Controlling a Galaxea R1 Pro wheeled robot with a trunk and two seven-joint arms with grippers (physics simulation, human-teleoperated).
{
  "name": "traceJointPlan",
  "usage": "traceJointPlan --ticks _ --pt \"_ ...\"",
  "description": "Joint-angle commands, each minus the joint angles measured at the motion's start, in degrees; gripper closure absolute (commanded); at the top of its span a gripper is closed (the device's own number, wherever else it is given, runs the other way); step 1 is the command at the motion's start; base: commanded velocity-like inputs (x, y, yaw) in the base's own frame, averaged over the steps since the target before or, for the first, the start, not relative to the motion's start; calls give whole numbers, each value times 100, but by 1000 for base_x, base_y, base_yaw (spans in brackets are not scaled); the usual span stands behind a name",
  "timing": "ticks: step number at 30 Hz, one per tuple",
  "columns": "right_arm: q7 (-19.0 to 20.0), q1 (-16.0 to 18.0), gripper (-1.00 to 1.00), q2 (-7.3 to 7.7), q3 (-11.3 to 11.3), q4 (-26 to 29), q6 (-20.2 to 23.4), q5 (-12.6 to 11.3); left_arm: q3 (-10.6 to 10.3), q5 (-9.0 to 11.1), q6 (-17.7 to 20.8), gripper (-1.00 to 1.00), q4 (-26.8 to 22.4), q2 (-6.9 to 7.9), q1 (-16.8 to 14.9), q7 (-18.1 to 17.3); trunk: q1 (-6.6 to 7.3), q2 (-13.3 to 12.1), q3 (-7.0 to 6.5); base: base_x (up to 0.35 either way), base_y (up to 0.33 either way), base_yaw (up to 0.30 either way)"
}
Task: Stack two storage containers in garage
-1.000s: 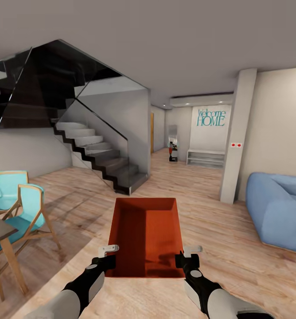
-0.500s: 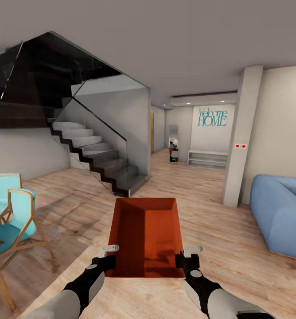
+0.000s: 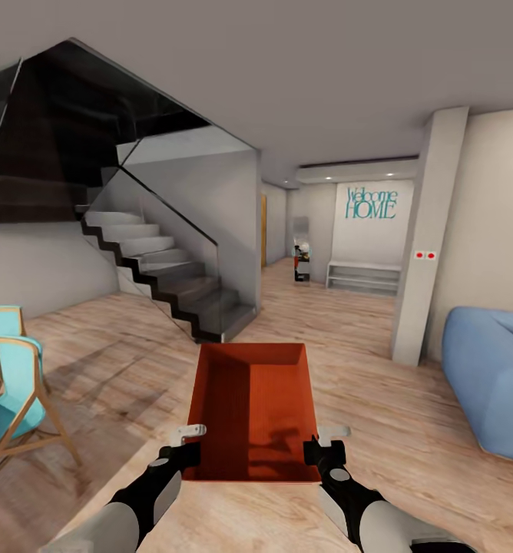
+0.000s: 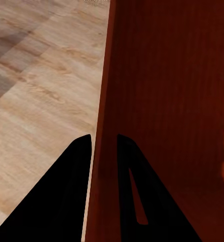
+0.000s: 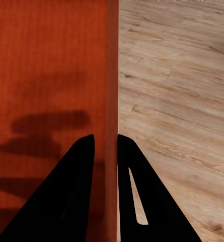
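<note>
Now – arms forward, low | left end effector (image 3: 189, 444) and right end effector (image 3: 323, 445) each pinch storage container (image 3: 253, 407) walls

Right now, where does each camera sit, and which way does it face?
Head view: on the head, looking forward and down at the storage container, stairs and sofa; both forearms show.
Left wrist view: along the left pincer, its fingers astride a container wall.
Right wrist view: along the right pincer, astride the opposite wall.
All share the container and wood floor.
</note>
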State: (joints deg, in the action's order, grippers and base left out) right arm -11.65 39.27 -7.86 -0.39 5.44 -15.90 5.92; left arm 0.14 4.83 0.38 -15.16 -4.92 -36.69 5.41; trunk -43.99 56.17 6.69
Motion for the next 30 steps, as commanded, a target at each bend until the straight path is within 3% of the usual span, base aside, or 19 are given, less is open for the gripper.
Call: traceJointPlan --ticks 1,7,24,30 --pt "55 10 100 -5 -418 101 25 -155 -22 -8 6 100 -4 40 4 197 -4 6 9 321 0 0" --pt "71 7 100 2 -420 101 26 -153 -22 -8 6 100 -4 43 4 197 -4 6 9 321 0 -14" --pt "75 10 100 5 -425 107 17 -179 -22 -8 6 100 -4 35 2 197 -4 6 9 321 0 -269" --pt "66 8 100 2 -419 101 21 -156 -19 -8 6 100 46 38 4 197 -4 6 9 321 0 -101"
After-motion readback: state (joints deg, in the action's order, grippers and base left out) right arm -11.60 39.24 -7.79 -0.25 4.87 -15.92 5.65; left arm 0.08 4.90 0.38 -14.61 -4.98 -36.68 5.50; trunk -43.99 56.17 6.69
